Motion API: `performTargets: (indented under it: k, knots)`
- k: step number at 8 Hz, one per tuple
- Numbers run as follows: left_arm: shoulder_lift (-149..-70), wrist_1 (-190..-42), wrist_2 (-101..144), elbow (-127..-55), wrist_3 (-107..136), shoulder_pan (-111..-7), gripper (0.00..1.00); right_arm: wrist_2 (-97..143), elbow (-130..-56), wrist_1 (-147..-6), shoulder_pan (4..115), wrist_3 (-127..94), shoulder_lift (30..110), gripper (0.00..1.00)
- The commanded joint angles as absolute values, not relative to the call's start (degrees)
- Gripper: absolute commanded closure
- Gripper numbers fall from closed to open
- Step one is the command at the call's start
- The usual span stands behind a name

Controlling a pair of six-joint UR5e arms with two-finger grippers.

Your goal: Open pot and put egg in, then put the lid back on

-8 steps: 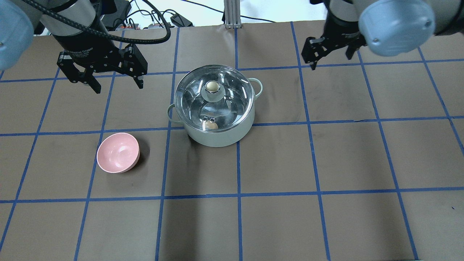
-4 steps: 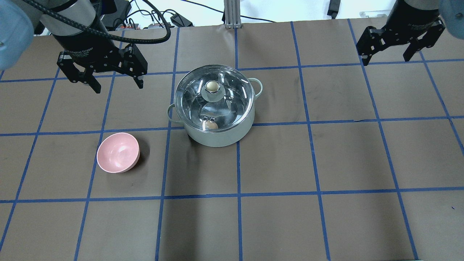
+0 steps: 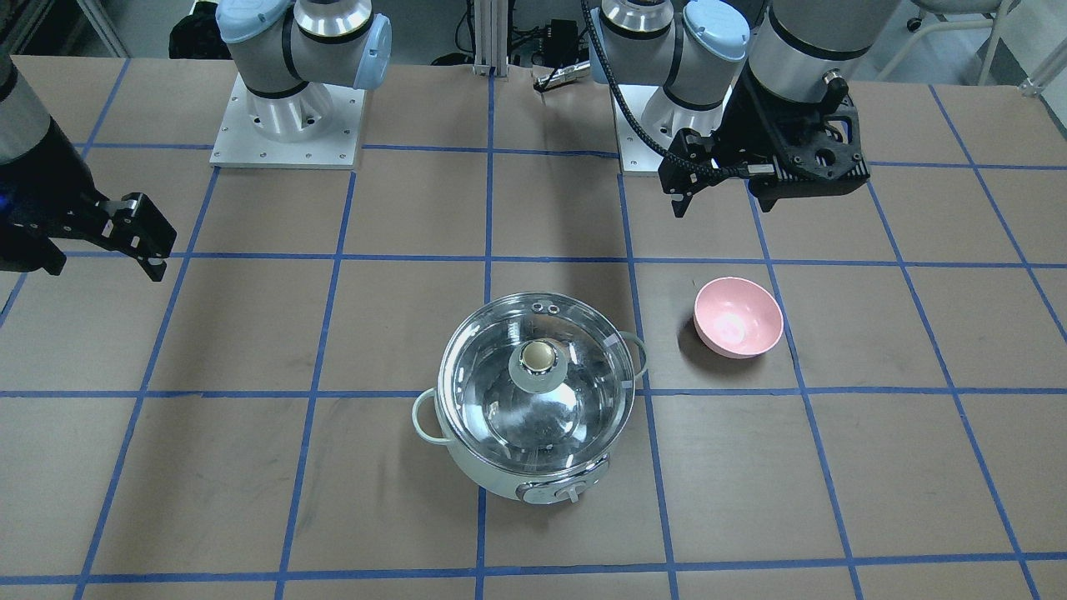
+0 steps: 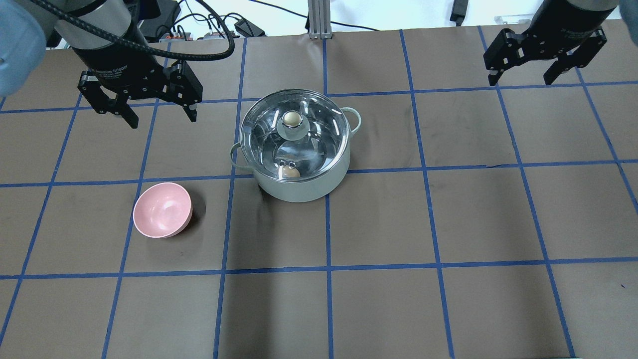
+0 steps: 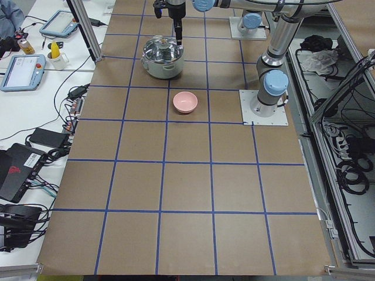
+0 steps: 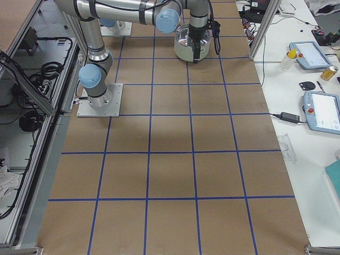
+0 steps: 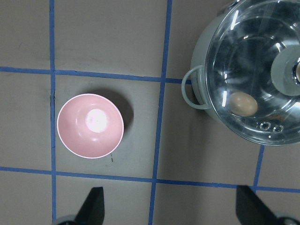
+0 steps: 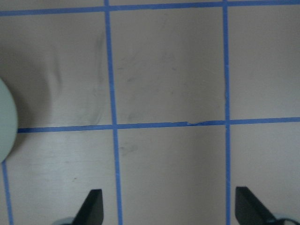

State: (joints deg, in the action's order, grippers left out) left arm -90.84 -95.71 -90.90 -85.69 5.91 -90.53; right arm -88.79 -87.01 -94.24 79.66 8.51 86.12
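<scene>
Overhead exterior puts the pot (image 4: 299, 190), lid (image 4: 266, 130) on, egg (image 4: 289, 172) inside, at four o'clock from the nearer left hand (image 4: 163, 121); it and the right hand (image 4: 520, 82) gape empty.

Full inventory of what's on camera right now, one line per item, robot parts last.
Pot: one, pale mint-white, mid-table, lid on.
Lid: one, clear glass with gold-topped knob, seated on the pot.
Egg: one, tan, inside the pot under the lid, near the vent holes.
Bowl: one, pink, empty, on the table on the robot's left of the pot.
Table: one, brown cover with blue tape grid.
Screen pendants: two, grey-blue, on the side bench.
Left gripper: one, black, open, empty, on the bowl's side.
Right gripper: one, black, open, empty, apart from the pot.
</scene>
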Motion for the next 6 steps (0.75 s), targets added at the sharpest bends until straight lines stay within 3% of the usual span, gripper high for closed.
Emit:
performTargets:
  k: [1,6]
  knots:
    - [-90.8,-95.7,-91.1,-85.7,5.9,-90.5,0.00,-82.5,-87.1,-93.5,79.7,9.4,87.8,0.00]
    - [-90.9,-95.5,-91.0,-85.7,5.8,-90.5,0.00,-86.3,-91.4,-94.3,79.7,11.4,88.0,0.00]
